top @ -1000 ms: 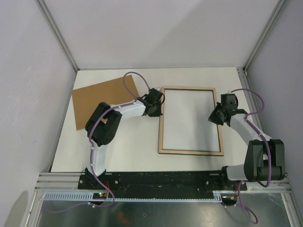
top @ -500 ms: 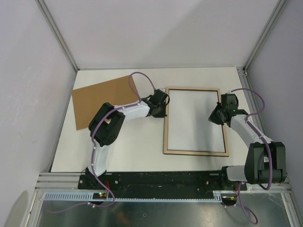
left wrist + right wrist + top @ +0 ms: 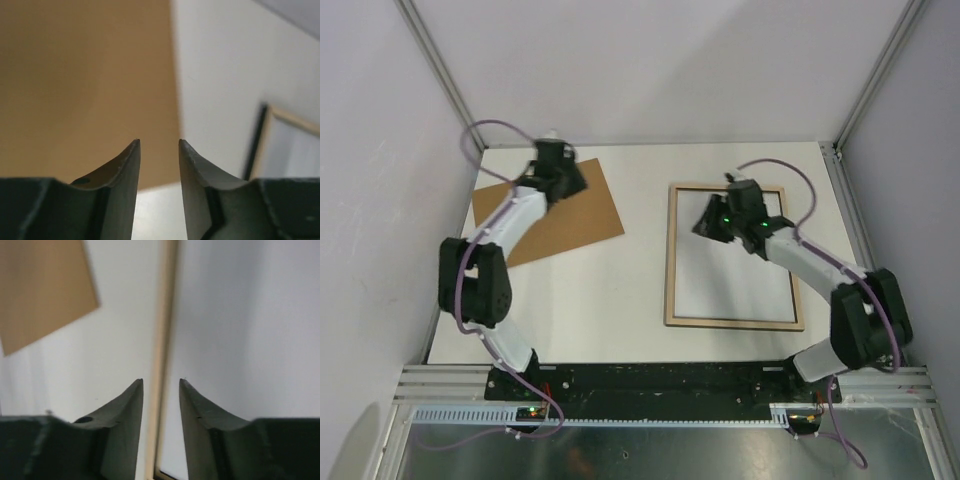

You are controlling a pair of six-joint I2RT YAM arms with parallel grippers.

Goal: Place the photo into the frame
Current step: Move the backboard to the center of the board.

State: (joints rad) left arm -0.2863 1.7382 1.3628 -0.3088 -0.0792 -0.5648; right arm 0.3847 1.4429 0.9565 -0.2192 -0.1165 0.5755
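The frame (image 3: 735, 322) lies flat on the right of the table, light wood side up, with a plain white surface (image 3: 730, 280) inside its rim. No printed building picture shows in any view. My right gripper (image 3: 704, 228) hovers open over the frame's left side; in the right wrist view (image 3: 161, 381) the frame's wooden left rail (image 3: 167, 300) runs between the fingers, which are clear of it. My left gripper (image 3: 572, 180) is open and empty over the far corner of the brown backing board (image 3: 545, 215). In the left wrist view (image 3: 159, 142) the board (image 3: 85, 75) lies below.
The frame's corner shows at the right of the left wrist view (image 3: 280, 120). The board's corner shows at the top left of the right wrist view (image 3: 40, 290). White enclosure walls stand at the back and both sides, with aluminium posts (image 3: 438, 70) at the back corners.
The left arm has swung from the frame's left edge back and left over the brown board. The right gripper moved from the frame's right edge across to its upper left. The frame first slid slightly right.
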